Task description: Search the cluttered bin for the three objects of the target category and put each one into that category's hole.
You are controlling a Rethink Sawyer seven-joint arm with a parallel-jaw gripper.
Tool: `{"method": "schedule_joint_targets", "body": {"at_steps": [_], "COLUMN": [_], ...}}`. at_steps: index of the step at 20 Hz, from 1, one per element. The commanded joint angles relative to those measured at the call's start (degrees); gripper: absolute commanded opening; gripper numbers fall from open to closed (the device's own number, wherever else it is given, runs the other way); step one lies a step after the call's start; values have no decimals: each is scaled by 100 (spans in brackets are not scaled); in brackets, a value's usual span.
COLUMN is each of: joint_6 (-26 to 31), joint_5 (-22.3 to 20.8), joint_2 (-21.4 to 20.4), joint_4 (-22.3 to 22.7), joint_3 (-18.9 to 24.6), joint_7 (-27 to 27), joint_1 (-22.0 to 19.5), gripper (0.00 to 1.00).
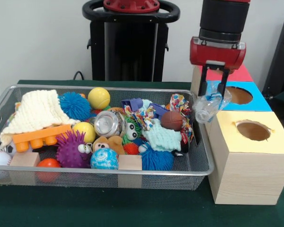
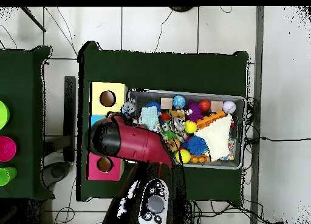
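My gripper (image 1: pixel 214 93) is shut on a crumpled clear plastic bottle (image 1: pixel 209 105) and holds it in the air, just past the right end of the wire mesh bin (image 1: pixel 85 173) and beside the yellow-topped wooden box (image 1: pixel 252 156). The bottle hangs tilted, at about the level of the yellow box's round hole (image 1: pixel 253 130). In the overhead view the bottle (image 2: pixel 127 109) shows between the yellow box (image 2: pixel 108 98) and the bin's rim (image 2: pixel 243 132); the red arm (image 2: pixel 130 142) hides the gripper there.
A blue-topped box (image 1: pixel 239 95) and a red-topped box (image 1: pixel 241 73) stand behind the yellow one. The bin holds a cream knit cloth (image 1: pixel 38 111), an orange brick (image 1: pixel 40 135), a silver can (image 1: pixel 108 124), spiky balls, yellow balls, a small brown ball (image 1: pixel 171 120) and wooden blocks.
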Motion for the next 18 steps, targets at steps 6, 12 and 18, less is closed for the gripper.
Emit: {"method": "schedule_joint_targets", "body": {"at_steps": [6, 12, 18], "joint_6": [-207, -437, -703], "joint_5": [357, 437, 534], "joint_2": [80, 113, 166], "joint_4": [994, 1135, 1300], "joint_3": [381, 432, 475], "joint_7": [1509, 1523, 1537], "joint_1": [-4, 39, 85], "gripper": [0, 0, 0]}}
